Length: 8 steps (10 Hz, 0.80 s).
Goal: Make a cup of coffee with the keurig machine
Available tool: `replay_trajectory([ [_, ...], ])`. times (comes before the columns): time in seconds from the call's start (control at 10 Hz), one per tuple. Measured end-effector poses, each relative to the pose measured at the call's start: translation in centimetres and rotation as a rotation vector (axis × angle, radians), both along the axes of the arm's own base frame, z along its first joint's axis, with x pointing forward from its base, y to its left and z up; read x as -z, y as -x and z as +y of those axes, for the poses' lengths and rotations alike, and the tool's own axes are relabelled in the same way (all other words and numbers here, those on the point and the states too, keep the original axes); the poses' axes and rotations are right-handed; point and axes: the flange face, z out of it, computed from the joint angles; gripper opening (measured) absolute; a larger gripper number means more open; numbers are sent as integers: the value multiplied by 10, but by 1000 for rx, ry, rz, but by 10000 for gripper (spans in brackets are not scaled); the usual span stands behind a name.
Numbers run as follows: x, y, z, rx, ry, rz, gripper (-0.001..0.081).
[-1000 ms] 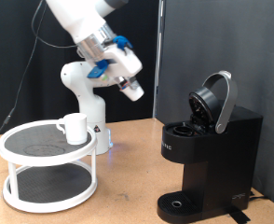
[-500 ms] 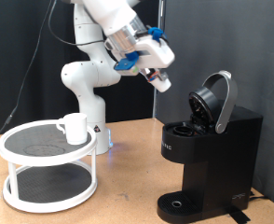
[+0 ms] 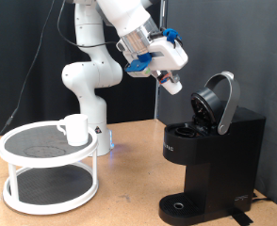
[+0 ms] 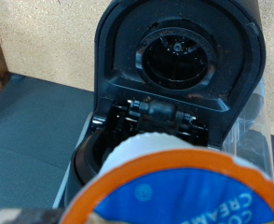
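The gripper, fingers clamped on a light, crushable coffee pod (best held by its rim), hung near the keurig machine with its lid raised

Even indoor light, dark backdrop, blurred wrist-view foreground
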Motion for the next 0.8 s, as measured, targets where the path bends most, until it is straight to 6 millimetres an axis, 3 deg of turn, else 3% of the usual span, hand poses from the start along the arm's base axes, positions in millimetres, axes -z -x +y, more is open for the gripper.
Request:
replay_trajectory([
  [0.8,54,-16,36,-53,93,61,389],
])
